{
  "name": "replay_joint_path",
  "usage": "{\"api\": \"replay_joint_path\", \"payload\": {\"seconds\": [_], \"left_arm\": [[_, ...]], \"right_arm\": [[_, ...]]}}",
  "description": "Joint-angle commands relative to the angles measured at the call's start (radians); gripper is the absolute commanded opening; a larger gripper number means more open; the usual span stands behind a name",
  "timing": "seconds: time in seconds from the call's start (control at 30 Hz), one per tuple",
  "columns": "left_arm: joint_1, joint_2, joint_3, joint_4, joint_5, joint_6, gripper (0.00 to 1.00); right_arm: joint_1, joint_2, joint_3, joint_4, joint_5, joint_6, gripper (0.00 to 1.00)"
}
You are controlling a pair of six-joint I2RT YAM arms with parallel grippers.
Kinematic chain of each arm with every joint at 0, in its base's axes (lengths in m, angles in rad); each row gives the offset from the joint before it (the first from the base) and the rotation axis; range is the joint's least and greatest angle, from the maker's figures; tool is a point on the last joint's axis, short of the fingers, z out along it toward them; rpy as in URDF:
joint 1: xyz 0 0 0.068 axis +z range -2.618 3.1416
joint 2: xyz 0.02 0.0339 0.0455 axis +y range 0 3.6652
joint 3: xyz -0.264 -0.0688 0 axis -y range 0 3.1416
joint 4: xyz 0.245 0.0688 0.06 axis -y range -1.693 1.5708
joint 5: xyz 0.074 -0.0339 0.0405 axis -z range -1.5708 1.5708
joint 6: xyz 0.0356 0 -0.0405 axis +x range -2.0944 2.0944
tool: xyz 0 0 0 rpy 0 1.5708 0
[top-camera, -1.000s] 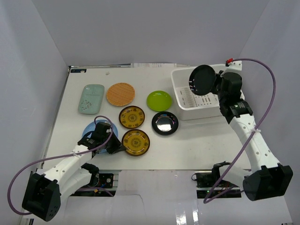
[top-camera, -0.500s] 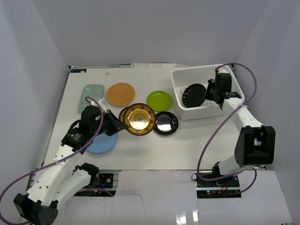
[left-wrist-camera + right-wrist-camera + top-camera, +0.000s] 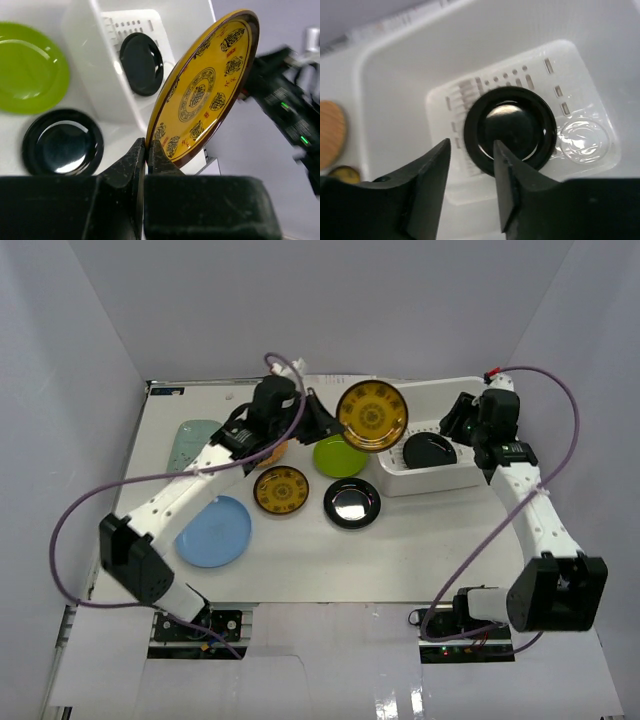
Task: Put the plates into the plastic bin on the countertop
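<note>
Now that the right gripper (image 3: 471,147) has let go of the glossy black round plate (image 3: 510,127), that plate lies flat on the slotted bottom of the white rectangular plastic bin (image 3: 440,480). The jaws stand apart above it with nothing between them. 0.5 s ago the same plate was tilted in that gripper's hold inside the bin, so 1 of 8 plates now counts as delivered.

The left gripper (image 3: 146,150) has meanwhile swung from well left of the bin to just beside its left wall. Its jaws are clamped on the lower rim of the amber patterned round plate (image 3: 372,415), which hangs tilted on edge in the air at the bin's left rim.

6 plates remain on the flat white countertop (image 3: 430,540), all left of the bin:
- the lime green round plate (image 3: 340,455), nearest
- the second glossy black plate (image 3: 352,503), near the bin's front left corner
- the second amber plate (image 3: 280,490)
- the light blue round plate (image 3: 213,531)
- the woven tan round plate (image 3: 330,132), largely hidden under the left arm in the top view
- the pale teal rounded-rectangular plate (image 3: 185,440), farthest

The next move probably means carrying the amber plate over the rim and laying it beside the black one. The right gripper, hanging over the bin, may be in the way.
</note>
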Motion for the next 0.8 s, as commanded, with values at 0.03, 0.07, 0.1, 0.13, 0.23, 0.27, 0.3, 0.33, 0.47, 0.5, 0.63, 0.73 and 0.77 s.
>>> {"api": "replay_joint_path", "payload": {"seconds": [0.03, 0.07, 0.1, 0.13, 0.23, 0.27, 0.3, 0.33, 0.47, 0.5, 0.63, 0.73, 0.77], "left_arm": [[-0.065, 0.213, 0.277, 0.011, -0.066, 0.049, 0.0], [-0.077, 0.313, 0.33, -0.004, -0.075, 0.05, 0.0], [-0.081, 0.361, 0.377, -0.015, -0.077, 0.051, 0.0], [-0.085, 0.409, 0.426, -0.041, -0.075, 0.05, 0.0], [-0.108, 0.579, 0.623, -0.091, -0.077, 0.045, 0.0], [-0.114, 0.618, 0.713, -0.102, -0.074, 0.043, 0.0], [-0.12, 0.683, 0.753, -0.107, -0.074, 0.042, 0.0], [-0.131, 0.714, 0.793, -0.119, -0.072, 0.042, 0.0], [-0.142, 0.827, 0.921, -0.129, -0.048, 0.01, 0.0], [-0.144, 0.848, 0.927, -0.127, -0.034, 0.007, 0.0], [-0.147, 0.867, 0.915, -0.127, -0.012, -0.001, 0.36], [-0.145, 0.844, 0.916, -0.112, -0.028, 0.025, 0.65], [-0.142, 0.812, 0.918, -0.106, -0.037, 0.033, 0.78]], "right_arm": [[-0.014, -0.241, 0.042, 0.047, -0.006, 0.074, 0.34], [-0.013, -0.317, 0.016, 0.047, 0.005, 0.097, 0.17], [-0.014, -0.353, 0.001, 0.047, 0.008, 0.105, 0.1], [-0.014, -0.382, -0.013, 0.048, 0.007, 0.114, 0.08], [-0.016, -0.474, -0.061, 0.042, -0.03, 0.131, 0.08], [-0.014, -0.515, -0.071, 0.042, -0.076, 0.137, 0.08], [-0.014, -0.535, -0.093, 0.045, -0.098, 0.151, 0.08], [-0.014, -0.552, -0.1, 0.048, -0.116, 0.158, 0.08], [-0.016, -0.595, -0.104, 0.027, -0.208, 0.174, 0.08], [-0.014, -0.601, -0.108, 0.018, -0.214, 0.174, 0.08], [-0.013, -0.638, -0.153, -0.001, -0.272, 0.168, 0.18], [-0.013, -0.667, -0.212, -0.013, -0.369, 0.177, 0.29], [-0.013, -0.689, -0.235, -0.011, -0.412, 0.181, 0.32]]}}
